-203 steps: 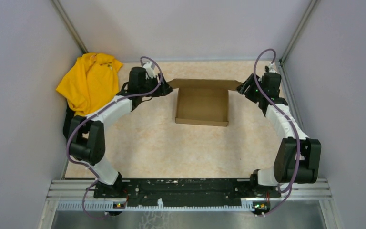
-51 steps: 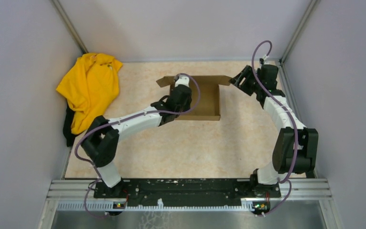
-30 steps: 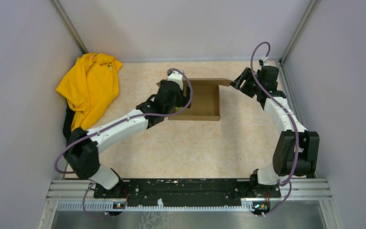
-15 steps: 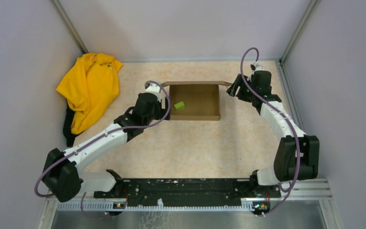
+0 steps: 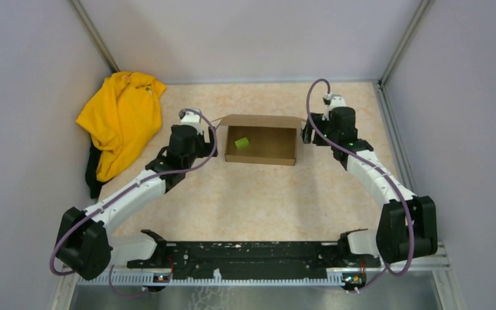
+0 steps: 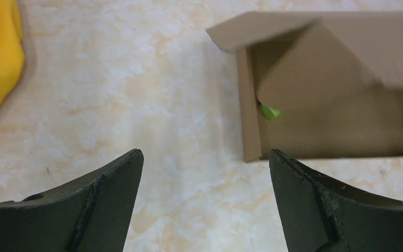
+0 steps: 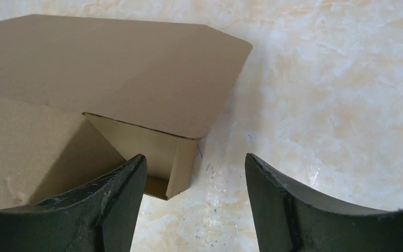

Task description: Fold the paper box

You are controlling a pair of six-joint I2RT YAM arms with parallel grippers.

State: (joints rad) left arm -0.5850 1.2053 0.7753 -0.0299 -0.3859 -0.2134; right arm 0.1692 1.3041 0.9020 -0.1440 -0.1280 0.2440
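Cardboard fills the middle of the overhead view: the paper box point(image 5: 261, 143) sits mid-table as an open tray, its lid raised along the far edge and a small green piece point(image 5: 241, 142) lying inside near the left wall. My left gripper point(image 5: 208, 143) is just left of the box and my right gripper point(image 5: 307, 134) is at its right wall. The yellow shirt point(image 5: 123, 113) lies far left. My left wrist view shows my jaws spread and empty, with the box's left wall and corner flap ahead to the right. My right wrist view shows jaws spread, empty, before the lid's rounded ear. I judge the lid-closing step is in hand; next, both ears need tucking as the lid comes down. Half a second ago my left gripper was against the left wall; it has since backed away.
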